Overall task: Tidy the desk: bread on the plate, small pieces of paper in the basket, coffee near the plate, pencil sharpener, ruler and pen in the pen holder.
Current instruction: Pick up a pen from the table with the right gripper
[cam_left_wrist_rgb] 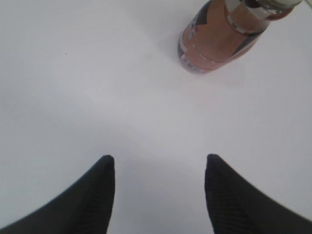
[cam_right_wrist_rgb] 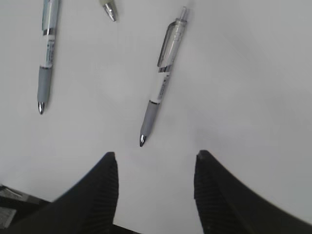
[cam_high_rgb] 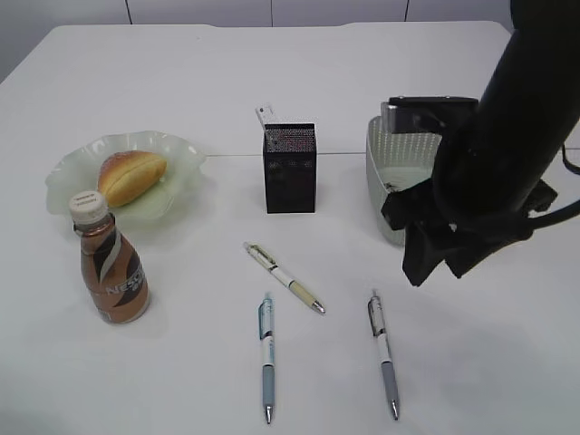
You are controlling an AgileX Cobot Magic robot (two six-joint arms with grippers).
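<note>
The bread (cam_high_rgb: 131, 176) lies on the green plate (cam_high_rgb: 184, 150) at the left, and the coffee (cam_high_rgb: 111, 269) (cam_left_wrist_rgb: 224, 36) stands just in front of it. The black pen holder (cam_high_rgb: 290, 169) stands mid-desk with a pale strip, seemingly the ruler (cam_high_rgb: 265, 114), sticking out. Three pens (cam_high_rgb: 284, 276) (cam_high_rgb: 267, 356) (cam_high_rgb: 383, 352) lie on the desk. My right gripper (cam_high_rgb: 433, 270) (cam_right_wrist_rgb: 156, 155) hovers open and empty, just short of the rightmost pen (cam_right_wrist_rgb: 163, 78). My left gripper (cam_left_wrist_rgb: 159, 158) is open over bare desk, the coffee ahead to its right. No pencil sharpener or paper pieces show.
The sage basket (cam_high_rgb: 379, 172) stands right of the pen holder, largely covered by my right arm (cam_high_rgb: 507, 136). A second pen (cam_right_wrist_rgb: 47, 58) and the tip of a third (cam_right_wrist_rgb: 109, 10) lie left of the one near my right gripper.
</note>
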